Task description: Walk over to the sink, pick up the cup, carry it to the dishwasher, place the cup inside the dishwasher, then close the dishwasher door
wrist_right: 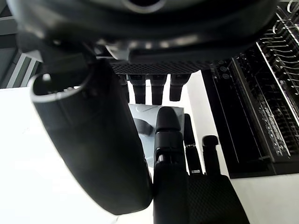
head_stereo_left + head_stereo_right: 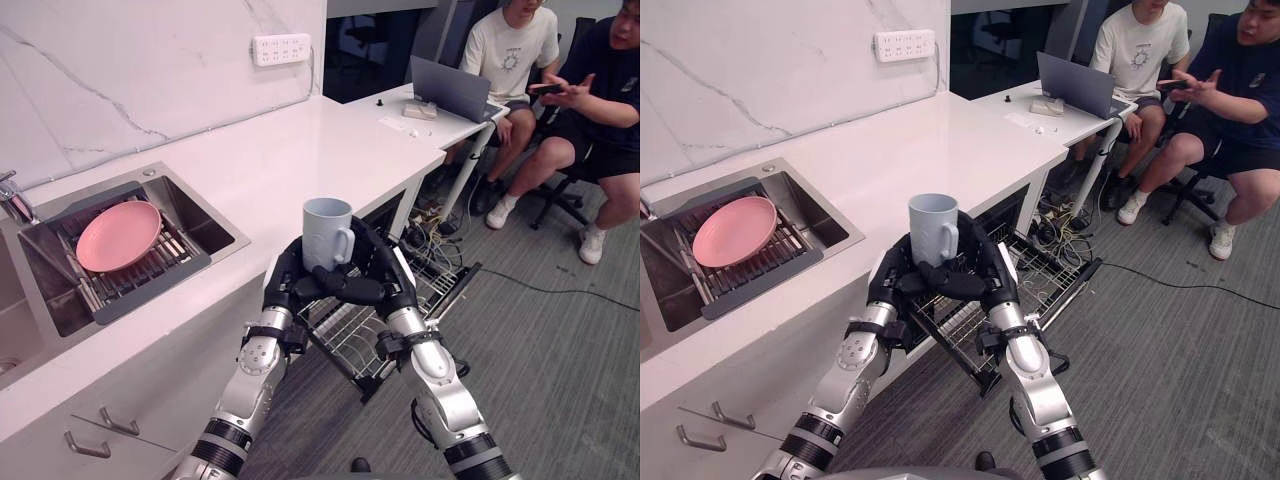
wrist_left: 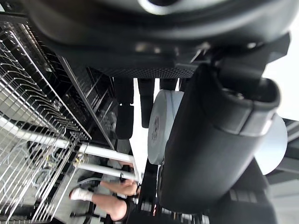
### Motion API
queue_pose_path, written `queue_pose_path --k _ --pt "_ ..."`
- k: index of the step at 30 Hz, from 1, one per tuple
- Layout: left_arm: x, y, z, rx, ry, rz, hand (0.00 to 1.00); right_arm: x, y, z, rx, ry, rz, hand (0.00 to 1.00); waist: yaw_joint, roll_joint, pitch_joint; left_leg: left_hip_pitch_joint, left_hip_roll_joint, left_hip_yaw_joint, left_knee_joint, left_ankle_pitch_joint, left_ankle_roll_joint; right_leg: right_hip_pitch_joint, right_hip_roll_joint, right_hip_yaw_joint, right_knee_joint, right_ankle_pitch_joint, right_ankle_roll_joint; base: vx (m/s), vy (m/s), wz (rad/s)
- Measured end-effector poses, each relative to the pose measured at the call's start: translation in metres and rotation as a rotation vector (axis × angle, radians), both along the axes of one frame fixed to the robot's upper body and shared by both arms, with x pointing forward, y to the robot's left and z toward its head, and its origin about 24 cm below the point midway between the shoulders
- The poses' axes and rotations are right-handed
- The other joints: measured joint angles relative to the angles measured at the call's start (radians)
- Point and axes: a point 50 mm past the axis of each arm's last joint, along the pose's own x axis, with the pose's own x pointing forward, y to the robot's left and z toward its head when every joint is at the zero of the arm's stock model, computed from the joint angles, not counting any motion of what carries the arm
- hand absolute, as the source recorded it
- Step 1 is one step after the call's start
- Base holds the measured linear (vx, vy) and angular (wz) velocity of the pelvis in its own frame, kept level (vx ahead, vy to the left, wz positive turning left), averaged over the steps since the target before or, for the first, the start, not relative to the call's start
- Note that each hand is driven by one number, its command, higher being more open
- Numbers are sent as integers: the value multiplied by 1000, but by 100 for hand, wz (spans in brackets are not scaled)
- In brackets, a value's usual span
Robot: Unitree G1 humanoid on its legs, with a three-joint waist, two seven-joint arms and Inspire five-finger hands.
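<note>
Close in over the dishwasher rack [image 2: 345, 345], cradling the cup [image 2: 327, 232] upright with fingers of left hand [image 2: 285, 285] and right hand [image 2: 395, 280] curled round its base. Could tip on any loosening or uneven lowering, catch on the rack's wires, or, farther off, knock the bench [image 2: 300, 150] edge.

No legible writing.
A faint round mark on the cup [image 3: 161, 126], just past the left hand [image 3: 219, 140], and a print on a person's shirt [image 2: 512, 55] are unreadable.
</note>
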Motion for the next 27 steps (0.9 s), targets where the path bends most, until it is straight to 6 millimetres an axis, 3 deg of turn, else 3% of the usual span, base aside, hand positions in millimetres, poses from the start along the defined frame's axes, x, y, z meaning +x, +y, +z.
queue_pose_path --k 3,8,9,18,19,22,27 --pt "-4 -12 3 -6 -12 -67 30 12 -1 7 -13 -22 -10 90 0 0 0 -5 -1 -10 0 4 0 0 0 -9 0 0 0 -38 -30 12" --pt "-2 -11 7 -10 -29 -61 30 16 -2 12 -5 -35 -1 90 15 0 0 -15 2 -26 2 9 -2 0 3 -25 0 0 -1 -41 -33 9" --pt "-2 -11 7 -10 -29 -61 30 17 -2 12 -5 -34 1 30 21 0 0 -16 2 -27 2 9 -2 0 5 -25 0 0 -1 -39 -31 5" --pt "-3 -4 4 18 -21 -55 30 23 1 7 49 17 10 30 27 2 5 -24 1 -35 9 9 -2 -1 5 -32 0 0 -1 -16 -7 2" --pt "-3 -4 3 17 -21 -55 90 23 1 7 52 18 11 30 27 3 7 -24 1 -35 9 9 -2 -1 4 -32 0 0 -1 0 0 0" --pt "-5 -3 1 14 -14 -50 90 23 2 6 49 27 22 30 25 6 17 -24 1 -35 10 9 -2 0 4 -32 0 0 -1 -22 -5 0" --pt "-28 -1 -19 10 43 -78 90 25 -10 4 59 48 -34 30 25 20 30 -24 -4 -36 9 8 -3 0 4 -32 1 -1 -1 0 0 0"
